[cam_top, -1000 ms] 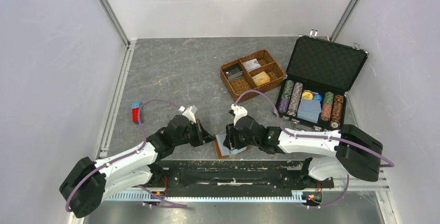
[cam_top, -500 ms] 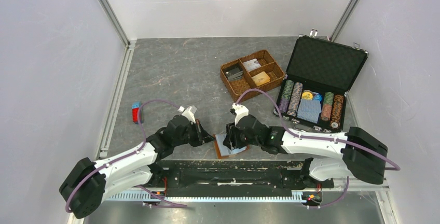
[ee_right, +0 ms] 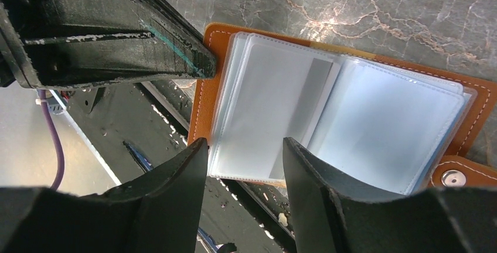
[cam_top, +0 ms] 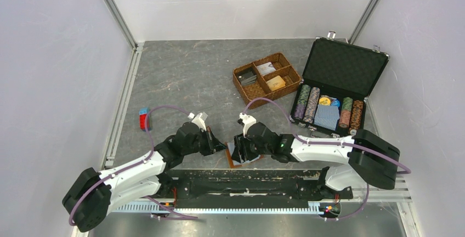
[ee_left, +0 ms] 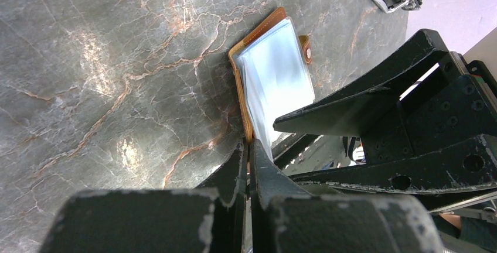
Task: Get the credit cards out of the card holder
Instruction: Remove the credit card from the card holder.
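The tan leather card holder (ee_right: 202, 98) lies open at the table's near edge, its pale clear sleeves (ee_right: 375, 124) fanned out and its snap tab (ee_right: 451, 177) at the right. It also shows in the left wrist view (ee_left: 275, 71) and the top view (cam_top: 234, 160). My left gripper (ee_left: 250, 144) is shut on the holder's left cover edge. My right gripper (ee_right: 243, 159) is open, one finger on each side of the left stack of sleeves. No card shows clearly in the sleeves. A golden-orange credit card (cam_top: 276, 82) lies in the woven basket.
The woven compartment basket (cam_top: 257, 90) stands at the back centre, with other cards in it. An open black case (cam_top: 342, 67) with poker chips and a blue deck sits at the right. A red and blue block (cam_top: 143, 118) lies at the left. The black rail (ee_right: 135, 118) runs under the holder's near edge.
My right gripper has shifted a little left and nearer over the holder, covering more of the sleeves. The left gripper keeps its hold in place.
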Action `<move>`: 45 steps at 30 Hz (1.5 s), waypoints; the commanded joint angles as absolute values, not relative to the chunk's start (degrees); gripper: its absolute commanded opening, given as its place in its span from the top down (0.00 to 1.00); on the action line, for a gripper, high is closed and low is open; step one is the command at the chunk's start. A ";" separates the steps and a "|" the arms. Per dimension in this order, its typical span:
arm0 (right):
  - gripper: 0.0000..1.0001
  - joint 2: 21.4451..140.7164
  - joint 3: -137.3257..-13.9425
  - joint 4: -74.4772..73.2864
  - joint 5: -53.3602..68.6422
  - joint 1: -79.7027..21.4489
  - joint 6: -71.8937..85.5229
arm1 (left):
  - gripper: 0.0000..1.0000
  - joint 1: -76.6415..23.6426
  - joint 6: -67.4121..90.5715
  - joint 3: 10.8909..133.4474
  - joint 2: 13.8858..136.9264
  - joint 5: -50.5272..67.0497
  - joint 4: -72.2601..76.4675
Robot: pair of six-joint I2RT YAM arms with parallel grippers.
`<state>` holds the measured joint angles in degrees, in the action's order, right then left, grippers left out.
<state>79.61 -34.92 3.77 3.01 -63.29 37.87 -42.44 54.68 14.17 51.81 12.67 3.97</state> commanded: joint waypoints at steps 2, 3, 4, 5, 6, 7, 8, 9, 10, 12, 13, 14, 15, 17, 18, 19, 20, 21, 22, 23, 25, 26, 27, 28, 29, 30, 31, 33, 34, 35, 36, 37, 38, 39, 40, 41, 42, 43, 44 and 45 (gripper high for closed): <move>0.49 80.07 -36.56 5.28 2.82 -63.81 37.79 | 0.98 -42.11 54.76 14.15 51.10 14.04 5.62; 0.49 80.22 -36.56 4.93 2.43 -63.81 37.79 | 0.98 -42.12 54.76 14.15 51.15 14.03 5.62; 0.50 80.29 -36.56 4.55 2.17 -63.81 37.66 | 0.98 -42.10 54.76 14.15 51.23 14.11 5.57; 0.50 80.38 -36.56 4.28 1.97 -63.81 37.62 | 0.98 -42.12 54.76 14.15 51.23 14.09 5.60; 0.51 80.45 -36.56 4.06 1.77 -63.81 37.61 | 0.98 -42.14 54.76 14.15 51.16 14.11 5.58; 0.51 80.56 -36.60 3.88 1.61 -63.82 37.57 | 0.98 -42.11 54.76 14.15 51.11 14.14 5.56; 0.51 80.59 -36.69 3.63 1.45 -63.89 37.53 | 0.98 -42.13 54.73 14.13 51.15 14.07 5.62; 0.51 80.62 -36.78 3.29 1.13 -63.91 37.39 | 0.98 -42.11 54.76 14.15 51.15 14.07 5.62; 0.51 80.53 -36.97 2.90 0.63 -63.90 37.32 | 0.98 -42.09 54.76 14.15 51.15 13.98 5.62; 0.52 80.40 -37.41 1.85 -0.31 -64.10 36.88 | 0.98 -42.10 54.76 14.15 51.32 13.98 5.62; 0.52 80.32 -37.64 1.37 -1.47 -64.16 36.70 | 0.98 -42.08 54.68 14.21 51.35 14.00 5.62; 0.52 80.31 -37.91 0.86 -2.00 -64.27 36.49 | 0.98 -42.13 54.67 14.24 51.41 14.04 5.67; 0.52 80.28 -38.25 0.43 -2.31 -64.39 36.32 | 0.98 -42.10 54.67 14.24 51.49 14.05 5.71; 0.53 80.31 -38.62 0.09 -3.00 -64.64 36.09 | 0.98 -42.15 54.67 14.24 51.55 14.08 5.71; 0.53 80.30 -38.74 0.12 -3.27 -64.77 36.04 | 0.98 -42.15 54.66 14.26 51.57 14.10 5.71; 0.53 80.37 -38.91 0.09 -3.65 -64.93 35.94 | 0.98 -42.15 54.67 14.31 51.55 14.07 5.71; 0.53 80.39 -39.13 -1.46 -4.05 -65.12 35.84 | 0.98 -42.11 54.66 14.30 51.58 14.06 5.71; 0.53 80.31 -39.41 -1.82 -4.51 -65.23 35.73 | 0.98 -42.19 54.67 14.24 51.55 14.11 5.71; 0.53 80.28 -39.61 -2.30 -4.94 -65.41 35.62 | 0.98 -42.14 54.67 14.24 51.61 14.12 5.71; 0.53 80.17 -39.87 -2.69 -5.47 -65.48 35.58 | 0.98 -42.13 54.67 14.24 51.67 14.09 5.71; 0.53 79.91 -40.15 -3.38 -6.27 -65.66 35.39 | 0.98 -42.10 54.67 14.23 51.64 14.10 5.71; 0.53 79.83 -40.25 -3.56 -6.61 -65.66 35.35 | 0.98 -42.10 54.67 14.24 51.68 14.07 5.71; 0.53 79.81 -40.34 -3.81 -6.83 -65.71 35.33 | 0.98 -42.10 54.67 14.24 51.68 14.08 5.76; 0.53 79.92 -40.34 -4.02 -6.90 -65.73 35.33 | 0.98 -42.12 54.67 14.24 51.68 14.07 5.80; 0.54 79.91 -40.43 -4.12 -7.02 -65.74 35.33 | 0.98 -42.10 54.64 14.31 51.64 14.15 5.80; 0.54 79.97 -40.43 -4.17 -6.95 -65.74 35.27 | 0.98 -42.10 54.62 14.33 51.67 14.10 5.76; 0.54 79.92 -40.47 -4.22 -6.97 -65.83 35.35 | 0.98 -42.10 54.64 14.33 51.68 14.13 5.79; 0.54 79.81 -40.58 -4.13 -6.78 -65.85 35.42 | 0.98 -42.10 54.66 14.28 51.68 14.15 5.80; 0.54 79.64 -40.67 -3.91 -6.49 -65.97 35.30 | 0.98 -42.10 54.62 14.32 51.72 14.20 5.80; 0.54 79.42 -40.70 -3.43 -5.97 -66.05 35.42 | 0.98 -42.10 54.58 14.33 51.68 14.15 5.80; 0.53 79.18 -40.65 -2.69 -5.27 -66.02 35.36 | 0.98 -42.10 54.58 14.32 51.74 14.16 5.80; 0.53 78.96 -40.61 -1.81 -4.49 -66.00 35.50 | 0.98 -42.10 54.54 14.37 51.75 14.20 5.80; 0.53 78.91 -40.69 -1.37 -4.09 -66.01 35.43 | 0.98 -42.10 54.49 14.41 51.79 14.15 5.80; 0.53 78.92 -40.77 -1.19 -3.84 -66.01 35.45 | 0.98 -42.10 54.44 14.50 51.83 14.16 5.80; 0.53 79.10 -40.78 -1.17 -3.76 -66.01 35.46 | 0.98 -42.10 54.40 14.55 51.86 14.19 5.80; 0.53 79.33 -40.78 -1.15 -3.67 -66.01 35.57 | 0.98 -42.10 54.36 14.57 51.98 14.30 5.80; 0.52 79.58 -40.70 -1.00 -3.26 -66.03 35.58 | 0.98 -42.11 54.32 14.59 52.04 14.27 5.80; 0.52 79.87 -40.63 -0.81 -2.84 -66.03 35.65 | 0.98 -42.10 54.32 14.59 52.12 14.32 5.78; 0.52 80.08 -40.61 -0.47 -2.33 -66.01 35.76 | 0.98 -42.10 54.32 14.59 52.12 14.33 5.80; 0.52 80.26 -40.52 -0.45 -1.99 -66.01 35.84 | 0.98 -42.10 54.32 14.59 52.12 14.33 5.80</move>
